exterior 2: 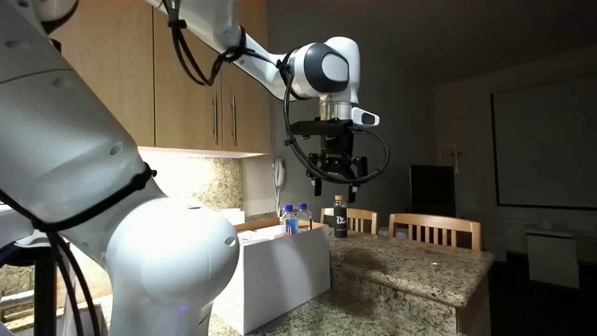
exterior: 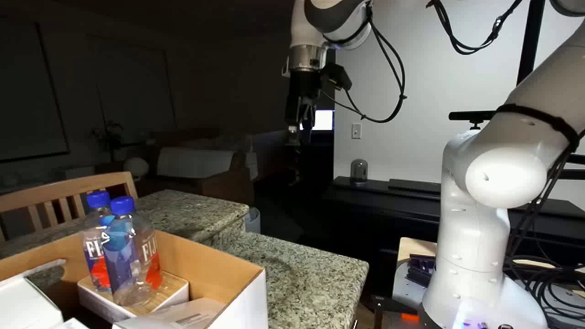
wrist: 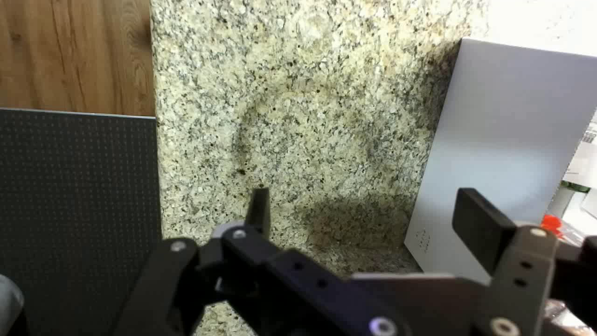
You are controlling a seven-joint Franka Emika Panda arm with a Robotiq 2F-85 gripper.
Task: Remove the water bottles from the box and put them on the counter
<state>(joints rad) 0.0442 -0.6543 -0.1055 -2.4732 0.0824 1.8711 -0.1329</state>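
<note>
Two clear water bottles with blue caps and blue labels stand upright inside the box. In an exterior view the nearer bottle [exterior: 132, 260] partly covers the farther one [exterior: 95, 246]; both caps rise above the box rim. The bottles [exterior 2: 290, 223] also show in an exterior view. The large cardboard box [exterior: 249, 297], white outside, stands on the granite counter [exterior: 311, 283]; its white wall [wrist: 508, 130] fills the wrist view's right side. My gripper [exterior 2: 335, 192] is open and empty, pointing down, high above the counter beside the box. In the wrist view its fingers [wrist: 361, 205] are wide apart.
A flat tan carton [exterior: 176, 294] lies under the bottles, with white packages [exterior: 27, 301] beside it in the box. A dark bottle with a cork-coloured cap [exterior 2: 340, 219] stands on the raised counter behind. Wooden chairs [exterior 2: 436, 221] stand beyond; cabinets [exterior 2: 186, 93] hang above.
</note>
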